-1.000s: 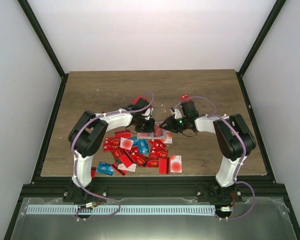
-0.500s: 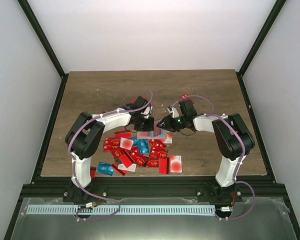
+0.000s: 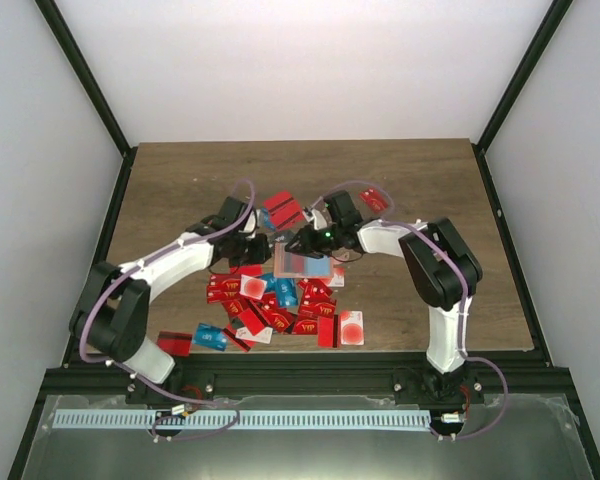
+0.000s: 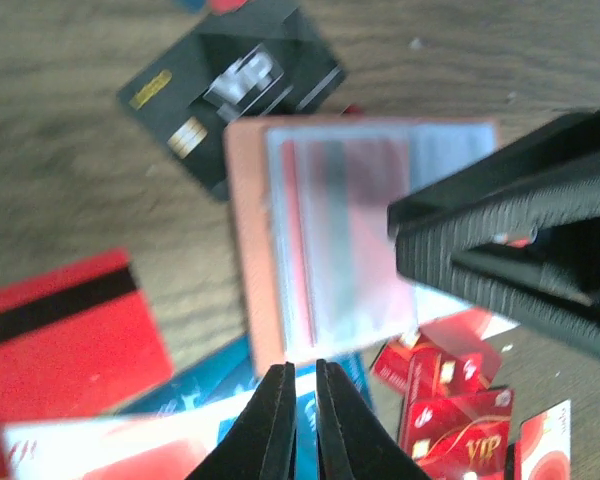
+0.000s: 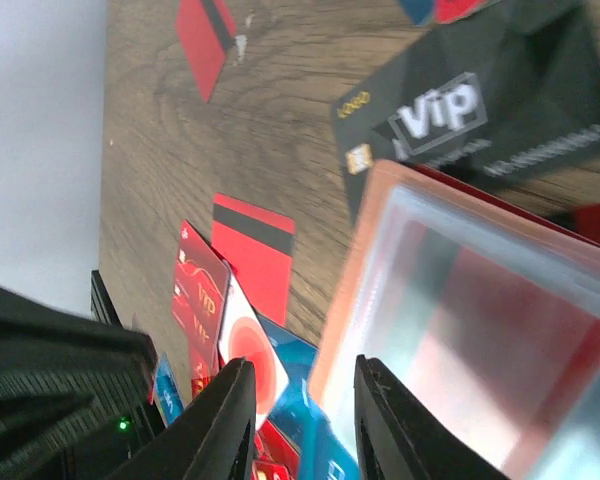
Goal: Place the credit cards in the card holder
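The tan card holder [image 3: 302,263] lies flat at the far edge of the pile of credit cards [image 3: 280,305]; a red card shows through its clear window [image 4: 350,225]. My left gripper [image 3: 260,247] is shut and empty just left of the holder, its tips [image 4: 305,375] over a blue card. From the right, my right gripper [image 3: 298,243] reaches over the holder's far side with jaws apart [image 5: 305,365]. One of its fingers stands over the holder [image 5: 460,330] and the other over loose cards. A dark grey VIP card [image 4: 230,90] lies beyond the holder.
Two red cards [image 3: 283,210] and one more [image 3: 373,198] lie apart at the back. A red card [image 3: 175,343] and a blue one [image 3: 208,337] sit near the table's front edge [image 3: 310,350]. Black frame posts bound the table.
Both grippers have shifted left. The left arm has swung out to the left and its gripper has drawn back off the holder, which now shows more.
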`<state>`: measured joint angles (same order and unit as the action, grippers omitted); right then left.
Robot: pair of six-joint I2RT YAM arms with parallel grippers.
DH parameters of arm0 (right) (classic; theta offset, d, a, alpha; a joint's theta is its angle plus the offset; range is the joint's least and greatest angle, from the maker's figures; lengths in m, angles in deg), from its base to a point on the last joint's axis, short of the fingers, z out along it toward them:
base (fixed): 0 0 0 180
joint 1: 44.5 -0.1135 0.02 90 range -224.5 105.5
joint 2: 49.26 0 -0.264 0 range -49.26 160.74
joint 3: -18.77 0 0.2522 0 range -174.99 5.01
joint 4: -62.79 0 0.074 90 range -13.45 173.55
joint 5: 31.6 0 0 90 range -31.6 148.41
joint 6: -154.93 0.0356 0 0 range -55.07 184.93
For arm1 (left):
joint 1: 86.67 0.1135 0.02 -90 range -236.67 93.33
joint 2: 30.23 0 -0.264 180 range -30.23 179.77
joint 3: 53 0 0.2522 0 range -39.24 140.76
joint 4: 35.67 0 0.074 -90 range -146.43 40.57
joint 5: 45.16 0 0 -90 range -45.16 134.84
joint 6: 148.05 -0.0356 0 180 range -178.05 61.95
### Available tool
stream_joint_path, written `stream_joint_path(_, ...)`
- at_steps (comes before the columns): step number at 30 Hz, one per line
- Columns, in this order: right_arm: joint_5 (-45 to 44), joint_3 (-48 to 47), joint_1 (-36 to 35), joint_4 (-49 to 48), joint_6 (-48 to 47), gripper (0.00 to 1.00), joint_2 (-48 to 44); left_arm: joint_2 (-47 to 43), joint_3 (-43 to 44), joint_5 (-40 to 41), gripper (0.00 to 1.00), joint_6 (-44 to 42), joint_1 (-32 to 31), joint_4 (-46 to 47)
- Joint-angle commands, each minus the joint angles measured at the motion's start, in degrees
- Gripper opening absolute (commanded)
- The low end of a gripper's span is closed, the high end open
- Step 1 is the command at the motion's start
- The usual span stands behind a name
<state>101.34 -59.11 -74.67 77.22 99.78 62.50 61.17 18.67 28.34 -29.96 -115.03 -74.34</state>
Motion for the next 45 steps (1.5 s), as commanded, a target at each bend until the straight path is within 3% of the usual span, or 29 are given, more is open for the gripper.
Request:
stream_joint_path(1, 0.07, -5.16, -2.73, 1.84, 0.7, 0.3, 1.76, -6.49, -6.32, 1.49, 0.1, 0.84, 0.42, 0.08)
stream_joint_path(9, -5.55, -2.13, -3.18, 6.8, -3.11, 0.38, -5.49, -17.49, -16.85, -1.95, 0.16, 1.84, -0.01, 0.54)
stream_joint_path(19, -15.52, 20.19, 0.16, 9.92, -5.45, 0.43, -25.29, -21.86, -23.84, -5.44, 0.16, 7.8, -10.55, 7.45)
stream_joint_path(24, -14.65, 27.18, 0.99, 7.57, -4.73, 0.44, -28.74, -19.06, -25.29, -6.27, 0.16, 11.53, -17.08, 14.35)
stream_joint_path(31, -14.6, 27.77, 1.0, 5.78, -5.39, 0.44, -25.85, -11.59, -24.46, -5.82, 0.15, 15.45, -23.48, 20.03)
stream_joint_path(38, -12.28, 29.43, 0.76, 6.19, -5.53, 0.44, -24.39, -3.15, -23.48, -6.01, 0.13, 17.29, -24.99, 26.2)
stream_joint_path(45, -9.05, 31.15, -2.28, 7.03, -5.93, 0.44, -22.43, 0.97, -21.75, -3.64, 0.12, 16.16, -25.03, 26.24)
